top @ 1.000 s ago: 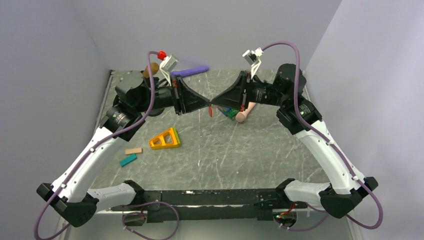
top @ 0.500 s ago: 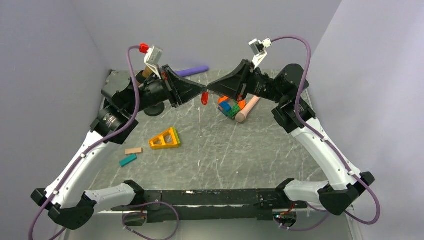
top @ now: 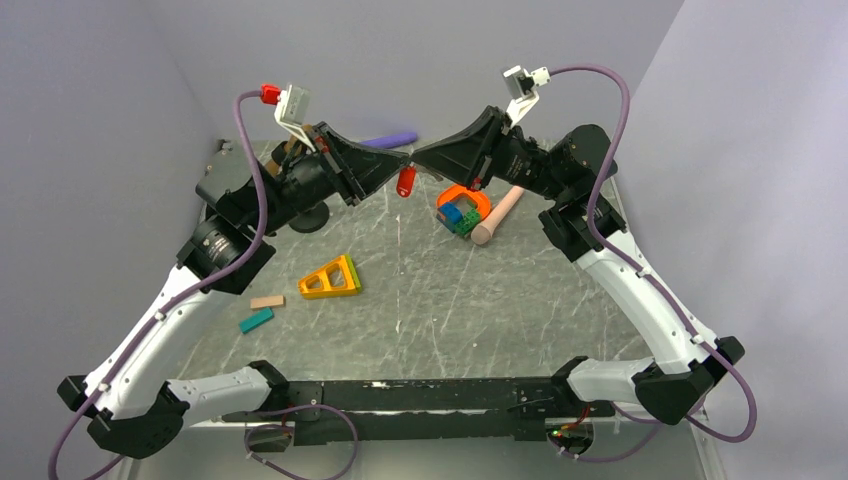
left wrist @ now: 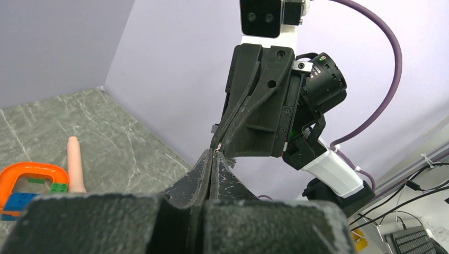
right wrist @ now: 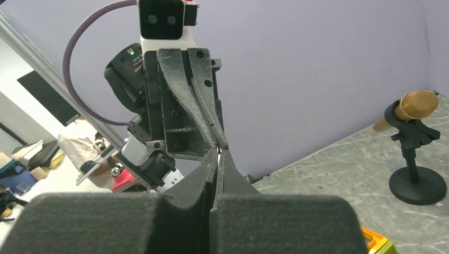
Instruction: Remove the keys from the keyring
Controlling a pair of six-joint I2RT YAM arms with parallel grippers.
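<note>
High above the table (top: 450, 300), the left gripper (top: 403, 166) and right gripper (top: 418, 154) meet tip to tip, each pinched tight on the thin keyring (left wrist: 215, 151), seemingly to pull it apart, while the red key (top: 405, 182) dangles just beneath

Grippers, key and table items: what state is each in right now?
left gripper, shut, raised, tip to tip with the right.
right gripper, shut, raised.
red key, hanging in the air under where the grippers meet.
orange loop, lying flat on the table.
microphone, standing upright.
</note>
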